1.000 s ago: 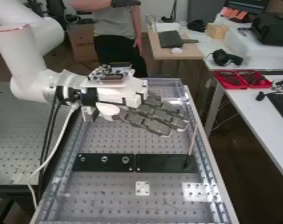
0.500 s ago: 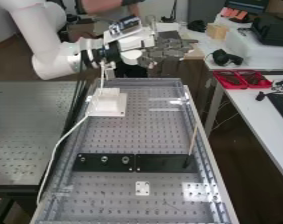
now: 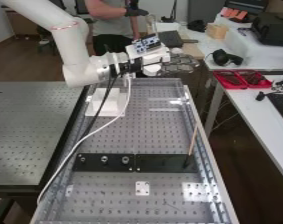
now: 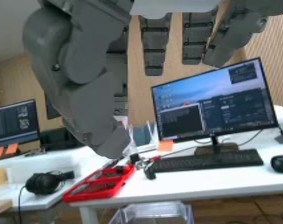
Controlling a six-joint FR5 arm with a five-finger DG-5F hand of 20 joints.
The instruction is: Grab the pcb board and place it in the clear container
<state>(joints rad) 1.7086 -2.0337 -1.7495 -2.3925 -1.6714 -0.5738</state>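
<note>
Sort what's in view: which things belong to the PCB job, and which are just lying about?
Job:
- hand
- clear container, probably the target

Lying about:
- headphones
- keyboard
- mouse
- thin stick

Hand point(image 3: 177, 64) nr bench's point(image 3: 151, 136) far end, fingers ext.

A white stepped block point(image 3: 110, 103) sits behind two flat black rectangular plates point(image 3: 161, 163) on a perforated grey metal table point(image 3: 112, 195), a thin brown stick point(image 3: 193, 139) rising from the right one. At right, a red plastic tray point(image 3: 233, 85) rests on a white table point(image 3: 251, 106).
</note>
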